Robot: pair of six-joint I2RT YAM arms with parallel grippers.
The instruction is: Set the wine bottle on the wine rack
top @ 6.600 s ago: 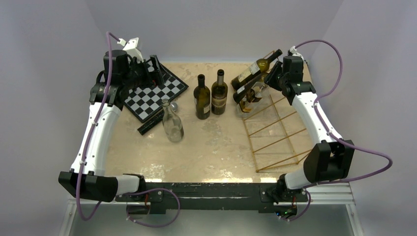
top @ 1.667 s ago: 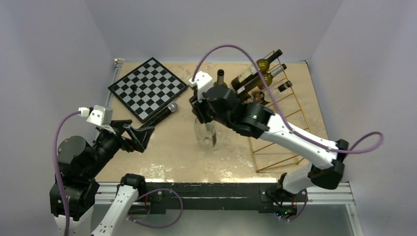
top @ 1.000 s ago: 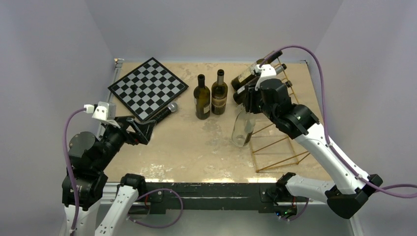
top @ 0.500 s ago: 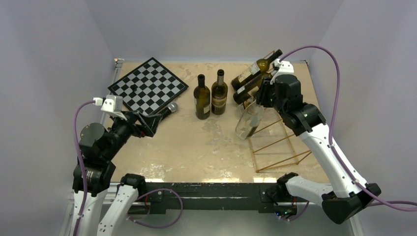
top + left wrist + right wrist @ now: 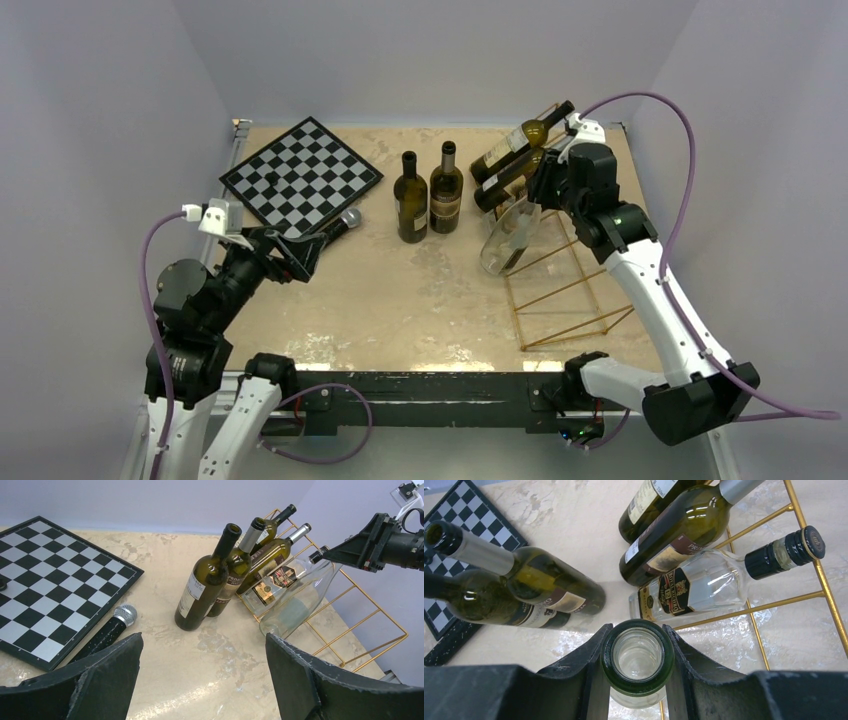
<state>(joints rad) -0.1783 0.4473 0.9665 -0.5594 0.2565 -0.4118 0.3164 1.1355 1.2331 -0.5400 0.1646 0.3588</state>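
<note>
My right gripper (image 5: 543, 192) is shut on the neck of a clear glass wine bottle (image 5: 507, 236). The bottle is tilted, base down-left, at the left edge of the gold rod wine rack (image 5: 570, 282). In the right wrist view the fingers (image 5: 586, 652) clamp the open bottle mouth (image 5: 638, 656) from both sides. Two dark green bottles (image 5: 522, 138) and a clear black-capped bottle (image 5: 704, 587) lie on the rack's far slots. My left gripper (image 5: 298, 252) is open and empty, raised over the table's left side. It looks toward the tilted bottle (image 5: 299, 605) and the rack (image 5: 371, 625).
Two dark bottles (image 5: 410, 198) (image 5: 446, 190) stand upright at the table's middle back. A chessboard (image 5: 300, 178) lies at the back left with a black microphone (image 5: 327, 231) along its near edge. The rack's near slots (image 5: 575, 310) hold nothing.
My right arm has carried the clear bottle from the table's middle rightward to the rack and tilted it over. My left arm has drawn back from the chessboard to the near left.
</note>
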